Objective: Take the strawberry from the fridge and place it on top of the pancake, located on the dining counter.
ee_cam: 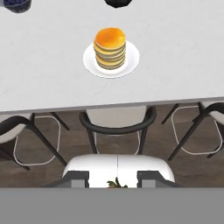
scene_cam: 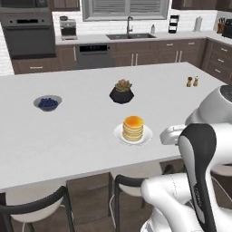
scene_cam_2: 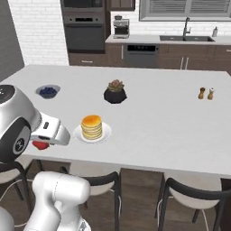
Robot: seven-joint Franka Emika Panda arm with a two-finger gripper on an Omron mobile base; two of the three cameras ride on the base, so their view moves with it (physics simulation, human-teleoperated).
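Observation:
A stack of pancake with an orange top sits on a white plate near the front edge of the white dining counter. My gripper hangs in front of that edge, left of the plate in the right base view, shut on the small red strawberry. In the hand view the strawberry's leafy top peeks between the fingers. The arm's white wrist shows right of the plate. The fridge is out of view.
Behind the pancake stand a black pot with a succulent, a bowl of blueberries and two small shakers. Dark-framed stools stand under the counter's front edge.

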